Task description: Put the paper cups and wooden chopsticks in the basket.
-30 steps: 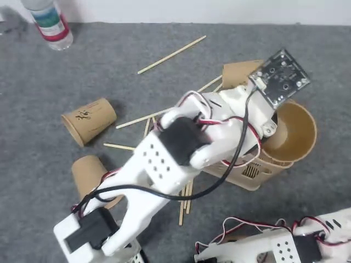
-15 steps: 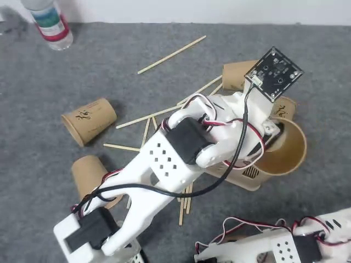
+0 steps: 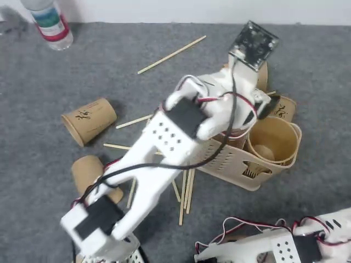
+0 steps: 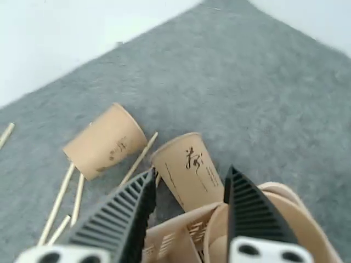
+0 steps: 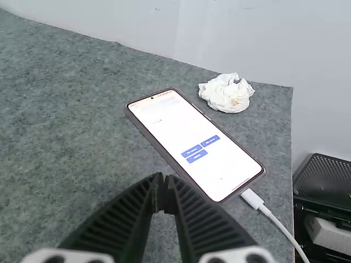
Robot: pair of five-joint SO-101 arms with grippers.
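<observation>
Jaws, left arm (image 3: 164,142): spread wide, empty, above basket (image 3: 241,164) | jaws, right arm (image 3: 274,246): pressed together, holding nothing, parked aside | basket holds one upright paper cup (image 3: 272,139) | step: fetch another | loose cup (image 4: 189,167) just beside basket | next: lower, straddle its wall, close | chopsticks (image 3: 184,194) scattered on bench

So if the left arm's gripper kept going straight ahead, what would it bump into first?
Most likely the tan paper cup with black writing, lying on its side between the open jaws, just past the beige plastic basket. Depth is hard to judge.
</observation>
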